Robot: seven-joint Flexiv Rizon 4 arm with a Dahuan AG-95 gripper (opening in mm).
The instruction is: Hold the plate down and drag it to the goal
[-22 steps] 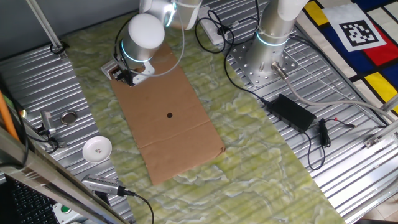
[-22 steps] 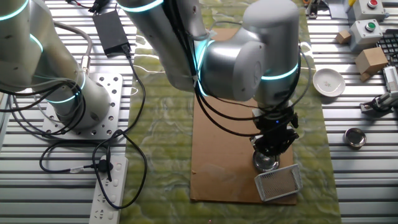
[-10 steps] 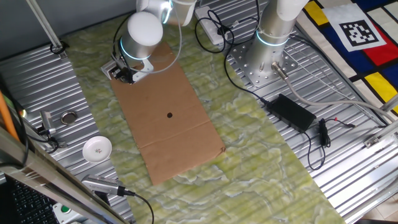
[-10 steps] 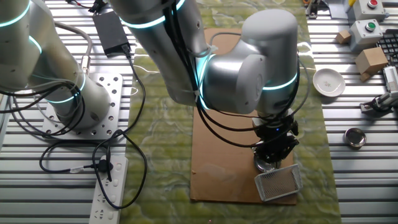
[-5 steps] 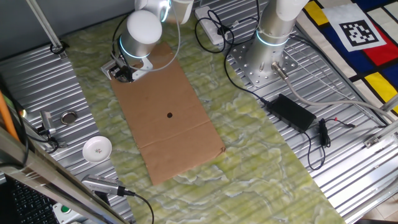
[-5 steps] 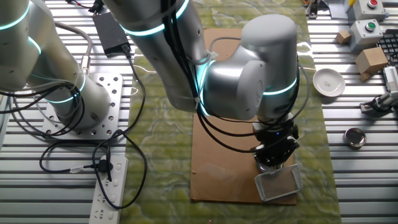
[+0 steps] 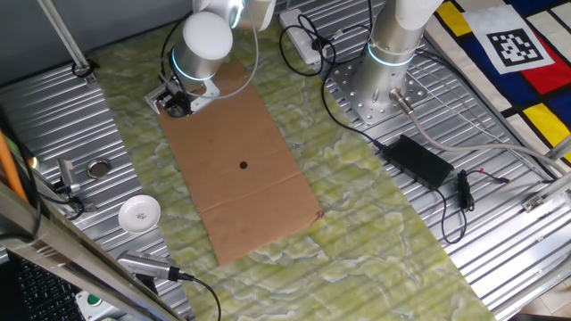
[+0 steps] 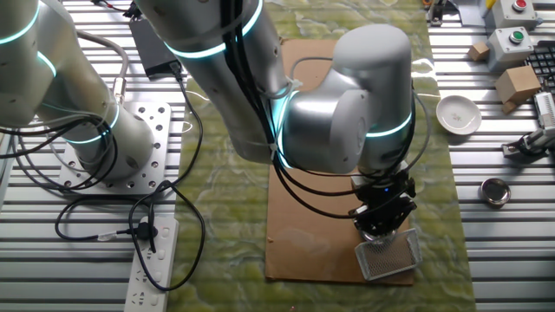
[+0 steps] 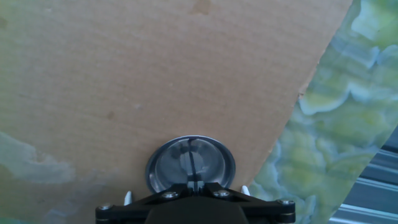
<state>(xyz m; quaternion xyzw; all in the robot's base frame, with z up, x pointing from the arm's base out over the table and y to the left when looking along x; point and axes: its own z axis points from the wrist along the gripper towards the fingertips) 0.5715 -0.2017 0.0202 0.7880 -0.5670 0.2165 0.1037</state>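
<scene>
The hand view showed the plate (image 9: 191, 163), lying on cardboard (image 9: 155, 74) under the gripper (image 9: 193, 184); jaw opening could not be told.

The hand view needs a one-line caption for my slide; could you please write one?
Gripper pressing on the small round silvery metal plate near the edge of the brown cardboard sheet, green patterned mat alongside.

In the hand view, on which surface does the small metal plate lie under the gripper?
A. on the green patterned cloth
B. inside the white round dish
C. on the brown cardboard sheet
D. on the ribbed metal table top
C: in the hand view the plate lies on the brown cardboard sheet near its edge, with the green cloth beginning to its right.
</scene>
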